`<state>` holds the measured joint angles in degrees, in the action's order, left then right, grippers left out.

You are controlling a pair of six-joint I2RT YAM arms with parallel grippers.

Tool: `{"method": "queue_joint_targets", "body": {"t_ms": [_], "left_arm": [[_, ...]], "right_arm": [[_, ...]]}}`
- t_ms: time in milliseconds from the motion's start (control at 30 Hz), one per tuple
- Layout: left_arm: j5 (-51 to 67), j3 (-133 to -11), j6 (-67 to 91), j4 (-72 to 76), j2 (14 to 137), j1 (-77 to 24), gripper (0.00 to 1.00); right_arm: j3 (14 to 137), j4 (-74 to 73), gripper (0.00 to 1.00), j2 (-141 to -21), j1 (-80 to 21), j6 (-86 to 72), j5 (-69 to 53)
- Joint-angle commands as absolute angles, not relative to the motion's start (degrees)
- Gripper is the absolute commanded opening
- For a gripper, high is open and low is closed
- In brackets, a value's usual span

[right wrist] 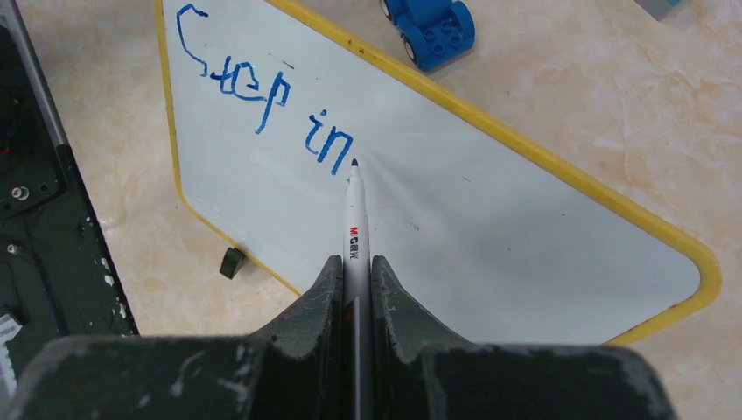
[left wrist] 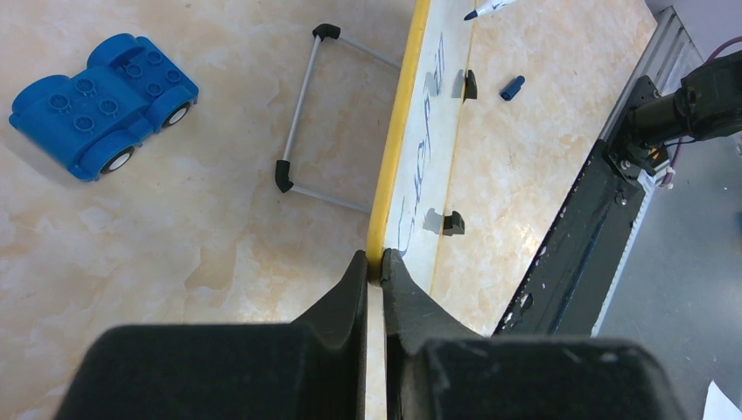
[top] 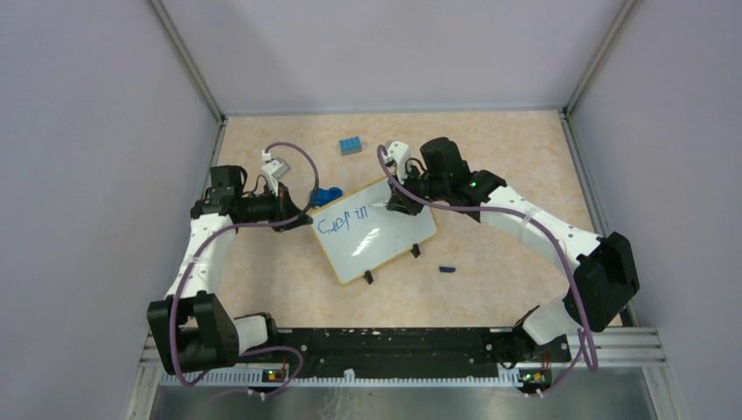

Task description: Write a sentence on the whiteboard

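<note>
The whiteboard [top: 376, 236] lies tilted in the middle of the table, yellow-rimmed, with two black clip feet on its near edge. The blue sentence [top: 341, 220] reads roughly "Step in" near its upper left; it also shows in the right wrist view [right wrist: 262, 96]. My left gripper [left wrist: 374, 261] is shut on the board's yellow rim [left wrist: 389, 175] at its left corner. My right gripper [right wrist: 355, 262] is shut on a white marker [right wrist: 354, 227], whose tip hovers over the board just right of "in".
A blue toy car [top: 327, 196] sits just behind the board's left corner; it also shows in the left wrist view [left wrist: 101, 101]. A blue brick [top: 351, 145] lies farther back. The marker's blue cap [top: 447, 269] lies right of the board. A wire stand [left wrist: 306, 114] lies by the rim.
</note>
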<state>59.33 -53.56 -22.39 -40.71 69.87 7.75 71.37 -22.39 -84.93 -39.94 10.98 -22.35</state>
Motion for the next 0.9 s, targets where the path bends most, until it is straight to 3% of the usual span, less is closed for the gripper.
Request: {"method": "queue_joint_targets", "body": {"t_ms": [0,867], "left_arm": [[58.62,-52.56,-23.95,-41.40,69.50,7.03,0.00],[58.43,-52.41,-23.97,-41.40,69.05,6.77,0.00]], "right_arm": [[74.36,-21.03,0.00,-84.57,-39.64,11.79,-23.77],[74.25,-20.72,0.00,-86.28,-41.14,11.78,-23.45]]}}
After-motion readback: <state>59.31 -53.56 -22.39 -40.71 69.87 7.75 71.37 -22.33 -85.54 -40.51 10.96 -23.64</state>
